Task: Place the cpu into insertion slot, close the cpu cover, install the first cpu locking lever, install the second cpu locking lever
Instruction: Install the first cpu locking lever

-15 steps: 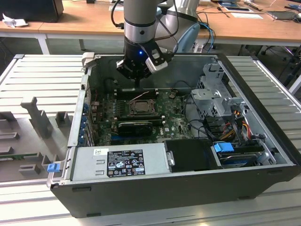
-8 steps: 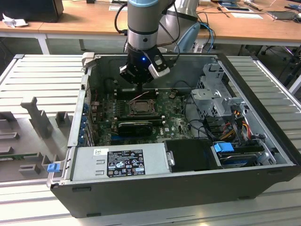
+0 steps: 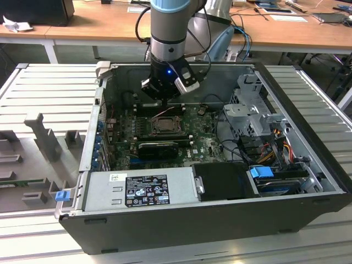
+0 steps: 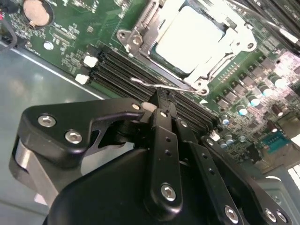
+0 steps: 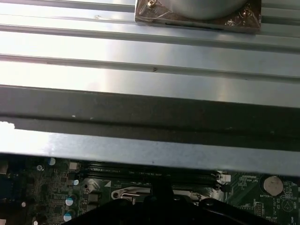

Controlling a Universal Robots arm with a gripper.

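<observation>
**CPU seated, cover down, gripper closed at a locking lever**

At the exterior view's left: grey ribbed table (image 3: 49, 88) with moulded fixtures (image 3: 41, 135), then the open computer case (image 3: 181, 220), a labelled power supply (image 3: 140, 190) along its near edge. Toward the middle: green motherboard (image 3: 192, 137) with the insertion slot (image 3: 164, 124), and directly above it the arm's gripper (image 3: 165, 103), fingers drawn together (tips just behind the socket, over the memory slots). Further right: black shroud (image 3: 225, 181), drive cage (image 3: 250, 110), bundled cables (image 3: 275, 140) and a blue latch (image 3: 262, 172).

In the second wrist view, again left to right: coin battery (image 4: 36, 11), black memory slots (image 4: 117, 70), then the gripper (image 4: 161, 105), closed, tips meeting at a thin wire locking lever (image 4: 154, 84) (pinched or merely touched, cannot tell). Beyond it: the cpu (image 4: 190, 35), pale and bright, lying in the socket, framed by the cpu cover (image 4: 220, 65) folded flat over its edges.

In the first wrist view: case wall (image 5: 150, 112) above, motherboard strip (image 5: 47, 197) below, socket frame (image 5: 136, 192) behind the dark gripper body.
</observation>
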